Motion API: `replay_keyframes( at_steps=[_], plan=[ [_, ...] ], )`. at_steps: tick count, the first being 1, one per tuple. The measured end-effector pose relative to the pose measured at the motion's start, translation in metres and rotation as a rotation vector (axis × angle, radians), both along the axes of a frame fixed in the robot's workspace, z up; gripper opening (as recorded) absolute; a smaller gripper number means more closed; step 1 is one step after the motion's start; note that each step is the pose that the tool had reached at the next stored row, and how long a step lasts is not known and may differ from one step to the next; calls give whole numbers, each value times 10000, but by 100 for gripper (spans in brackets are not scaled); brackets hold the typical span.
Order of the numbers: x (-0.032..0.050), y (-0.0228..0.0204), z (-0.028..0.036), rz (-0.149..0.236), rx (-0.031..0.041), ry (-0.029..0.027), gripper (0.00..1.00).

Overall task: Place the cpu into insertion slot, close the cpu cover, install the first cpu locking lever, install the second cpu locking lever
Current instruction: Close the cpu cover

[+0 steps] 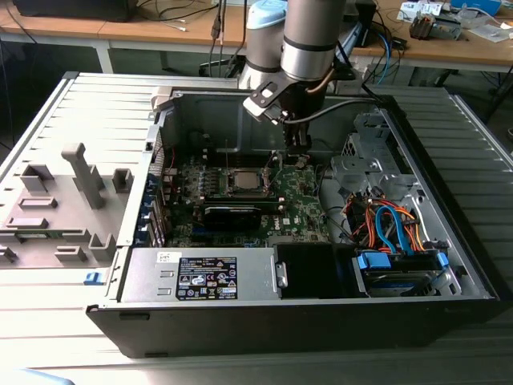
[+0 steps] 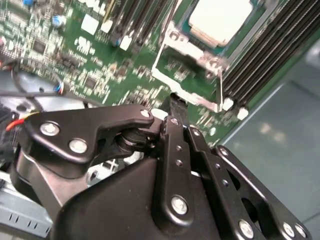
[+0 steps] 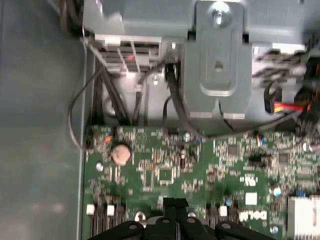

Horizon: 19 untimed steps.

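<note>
End effector (image 1: 298, 159): black fingers pressed together, nothing visible between them. The tip is low over the green printed motherboard (image 1: 303, 215), just beside the socket on the exterior view's right.

The cpu, a small flat square chip with a silvery-grey top (image 1: 240, 181), lies in the insertion slot, a square dark-framed socket (image 1: 264, 188), near the middle of the board. In the second wrist view the cpu cover, a thin square metal frame plate (image 2: 186, 51), stands raised open on its hinge beside the chip. Its edge sits just ahead of my fingertips (image 2: 176, 106). A thin bare-metal locking lever (image 2: 220, 85) runs along the side next to the long black memory slots (image 2: 265, 55). I cannot tell whether it is latched.

Risks, as I judge them:
- My tip is slim and the lever is a thin rod, likely sprung. An off-centre push could let it slip free and drop my tip onto the board's small parts.
- While the cover is not fully flat, forcing a lever would load the chip unevenly and could bend contacts beneath it.
- The memory slots lie close beside the lever, so a sideways sweep could catch them.
- My own linkage hides the contact point in the second wrist view, so alignment is hard to check.
</note>
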State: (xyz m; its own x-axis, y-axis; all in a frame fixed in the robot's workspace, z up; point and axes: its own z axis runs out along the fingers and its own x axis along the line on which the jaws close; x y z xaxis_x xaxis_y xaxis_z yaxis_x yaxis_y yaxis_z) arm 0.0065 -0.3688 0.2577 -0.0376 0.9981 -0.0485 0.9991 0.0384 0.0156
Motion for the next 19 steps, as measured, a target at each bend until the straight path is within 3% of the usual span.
replay_keyframes(
  at_steps=[3,6,12,16,19],
  plan=[
    [-90,1,-5,-1,2,-8,11],
    [-106,5,-24,0,-48,55,11],
    [-323,13,-45,0,-64,58,11],
    [-384,15,-64,0,-64,57,11],
    [-475,15,-148,0,-64,57,11]
  ],
)
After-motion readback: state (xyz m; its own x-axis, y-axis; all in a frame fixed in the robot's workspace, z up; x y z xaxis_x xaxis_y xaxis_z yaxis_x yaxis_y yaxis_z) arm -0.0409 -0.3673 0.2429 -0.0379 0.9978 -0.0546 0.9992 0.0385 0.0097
